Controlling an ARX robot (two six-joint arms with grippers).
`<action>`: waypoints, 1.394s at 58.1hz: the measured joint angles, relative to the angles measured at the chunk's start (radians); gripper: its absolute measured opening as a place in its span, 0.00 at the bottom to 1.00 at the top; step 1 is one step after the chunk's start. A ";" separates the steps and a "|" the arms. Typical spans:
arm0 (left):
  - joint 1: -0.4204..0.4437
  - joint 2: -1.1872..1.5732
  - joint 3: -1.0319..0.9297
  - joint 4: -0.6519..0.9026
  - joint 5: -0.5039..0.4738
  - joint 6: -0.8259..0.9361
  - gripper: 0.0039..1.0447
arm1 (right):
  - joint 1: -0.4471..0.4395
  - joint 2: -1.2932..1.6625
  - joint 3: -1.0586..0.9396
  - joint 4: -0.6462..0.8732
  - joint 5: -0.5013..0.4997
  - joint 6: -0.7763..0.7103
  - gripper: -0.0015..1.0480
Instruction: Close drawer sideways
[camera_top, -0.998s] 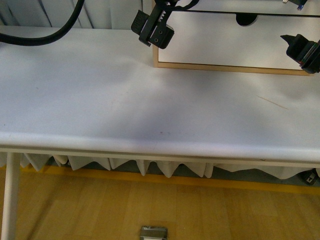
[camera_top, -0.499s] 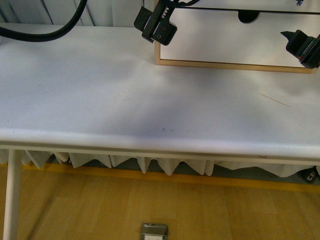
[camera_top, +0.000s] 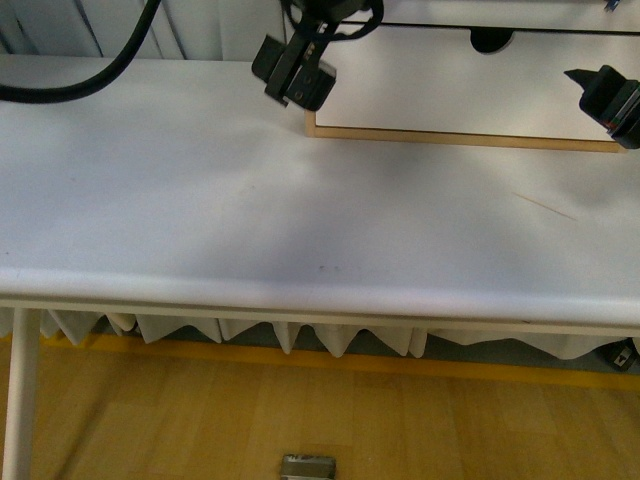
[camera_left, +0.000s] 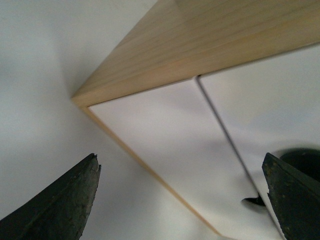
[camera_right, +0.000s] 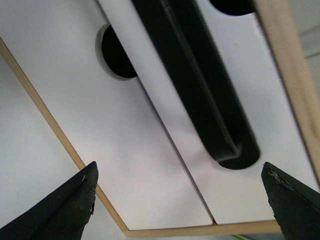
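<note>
Two black hands raised over the white bench (camera_top: 200, 200), both spread wide and gripping nothing. Left hand (camera_top: 297, 72): hanging near the left front corner of the light wooden box (camera_top: 330, 128). Seen from its wrist, between the two dark fingers (camera_left: 65, 205): that wooden corner, and just ahead the lower white drawer front (camera_left: 165, 145), parted from the front above by a thin seam.

Right hand (camera_top: 610, 100): hovering before the box's other end, fingers (camera_right: 60, 210) wide apart. Straight ahead of it, the white-fronted drawer (camera_right: 260, 95) with its long black bar handle (camera_right: 195, 75), the bar's rounded end lying ahead between the fingertips, untouched. Across the seam from that, the lower front again, with a dark semicircular notch (camera_right: 117, 55) in its edge. The handled drawer stands shut, flush in the box's frame. Below the right hand, a thin tan streak (camera_top: 545, 205) on the bench.
</note>
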 joint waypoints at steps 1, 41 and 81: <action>0.002 -0.013 -0.020 0.004 0.000 0.006 0.94 | 0.000 -0.018 -0.011 0.000 0.003 0.003 0.91; 0.175 -0.595 -0.650 0.130 -0.135 0.324 0.94 | -0.045 -0.727 -0.375 -0.181 0.145 0.322 0.91; 0.206 -1.187 -1.100 0.080 -0.192 0.684 0.90 | -0.211 -1.454 -0.681 -0.585 0.136 0.761 0.86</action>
